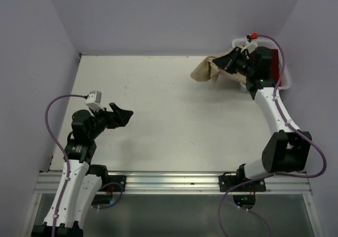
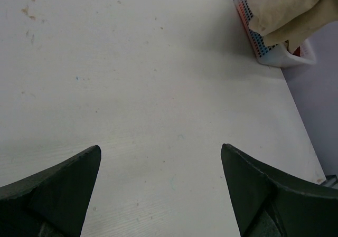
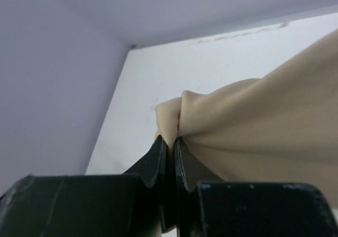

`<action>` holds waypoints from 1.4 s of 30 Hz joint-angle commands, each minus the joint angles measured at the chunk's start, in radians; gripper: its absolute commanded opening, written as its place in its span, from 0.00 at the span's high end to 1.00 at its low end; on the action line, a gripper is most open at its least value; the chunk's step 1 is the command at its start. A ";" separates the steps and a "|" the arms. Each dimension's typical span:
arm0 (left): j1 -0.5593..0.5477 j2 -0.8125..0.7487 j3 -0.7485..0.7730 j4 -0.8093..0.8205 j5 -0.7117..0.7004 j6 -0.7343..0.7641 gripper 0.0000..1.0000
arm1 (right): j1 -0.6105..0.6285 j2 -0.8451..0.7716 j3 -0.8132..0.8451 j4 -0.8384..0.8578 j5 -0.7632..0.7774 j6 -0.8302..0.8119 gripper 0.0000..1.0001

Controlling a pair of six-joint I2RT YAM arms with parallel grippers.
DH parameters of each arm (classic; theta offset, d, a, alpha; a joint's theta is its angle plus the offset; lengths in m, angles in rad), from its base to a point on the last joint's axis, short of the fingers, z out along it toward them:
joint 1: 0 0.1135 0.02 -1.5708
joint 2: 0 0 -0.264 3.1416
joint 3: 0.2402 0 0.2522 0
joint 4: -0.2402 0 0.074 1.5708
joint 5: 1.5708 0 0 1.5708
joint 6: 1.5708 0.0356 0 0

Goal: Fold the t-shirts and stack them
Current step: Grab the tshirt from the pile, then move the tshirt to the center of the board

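Note:
The tan t-shirt (image 1: 207,68) hangs bunched over the table's far right corner, partly draped over the white bin (image 1: 287,85). My right gripper (image 1: 231,63) is shut on a fold of it. In the right wrist view the pinched cloth (image 3: 248,131) bulges out just above the closed gripper (image 3: 170,142). A strip of the dark red t-shirt (image 1: 274,67) shows inside the bin, behind the right wrist. My left gripper (image 1: 124,115) hovers over the left side of the table, open and holding nothing. In the left wrist view the left gripper (image 2: 161,155) frames bare tabletop, with the tan t-shirt (image 2: 290,10) far off.
The white perforated bin (image 2: 274,56) stands in the far right corner against the wall. Lilac walls close the table at the back and on both sides. An aluminium rail (image 1: 169,181) runs along the near edge between the arm bases.

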 commanded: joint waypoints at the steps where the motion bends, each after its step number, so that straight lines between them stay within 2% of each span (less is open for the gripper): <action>1: 0.004 -0.018 -0.002 0.024 0.018 -0.010 0.00 | 0.137 -0.016 0.001 0.136 -0.273 0.032 1.00; 8: 0.004 -0.074 0.030 -0.054 -0.027 0.012 0.00 | 0.314 0.001 0.000 0.277 -0.407 0.127 1.00; 11: 0.004 -0.100 0.058 -0.088 -0.053 0.018 0.00 | 0.347 0.004 -0.028 0.436 -0.425 0.283 1.00; 14: 0.004 -0.120 0.088 -0.117 -0.077 0.022 0.00 | 0.358 0.042 -0.078 0.723 -0.433 0.460 1.00; 15: 0.004 -0.122 0.095 -0.125 -0.082 0.024 0.00 | 0.360 0.059 -0.100 0.860 -0.427 0.588 1.00; 17: 0.004 -0.129 0.105 -0.136 -0.096 0.025 0.00 | 0.355 0.109 -0.109 0.871 -0.352 0.640 1.00; 20: 0.004 -0.128 0.115 -0.150 -0.104 0.027 0.00 | 0.354 0.134 -0.140 0.707 -0.188 0.585 1.00; 21: 0.004 -0.130 0.118 -0.156 -0.108 0.028 0.00 | 0.352 0.134 -0.146 0.578 -0.141 0.522 1.00; 23: 0.004 -0.128 0.119 -0.170 -0.120 0.036 0.00 | 0.352 0.122 -0.151 0.443 0.014 0.417 1.00; 24: 0.004 -0.126 0.118 -0.173 -0.123 0.038 0.00 | 0.354 0.113 -0.152 0.285 0.079 0.390 1.00; 25: 0.004 -0.122 0.116 -0.177 -0.127 0.041 0.00 | 0.352 0.104 -0.152 0.219 0.137 0.366 1.00; 26: 0.004 -0.120 0.113 -0.180 -0.128 0.039 0.00 | 0.354 0.084 -0.148 0.149 0.280 0.308 1.00; 27: 0.004 -0.116 0.109 -0.179 -0.128 0.036 0.00 | 0.354 0.073 -0.132 0.012 0.339 0.289 1.00; 28: 0.004 -0.108 0.105 -0.173 -0.121 0.029 0.00 | 0.354 0.061 -0.135 -0.041 0.401 0.276 1.00; 29: 0.004 -0.100 0.102 -0.165 -0.113 0.024 0.00 | 0.354 0.029 -0.140 -0.072 0.496 0.260 1.00; 33: 0.004 -0.068 0.046 -0.104 -0.065 -0.007 0.00 | 0.355 -0.061 -0.184 -0.198 0.699 0.240 1.00; 37: 0.004 0.016 -0.025 0.002 0.007 -0.063 0.00 | 0.354 -0.102 -0.206 -0.237 0.765 0.207 1.00; 42: 0.001 0.146 -0.137 0.296 0.132 -0.137 0.00 | 0.355 -0.108 -0.212 -0.269 0.770 0.158 1.00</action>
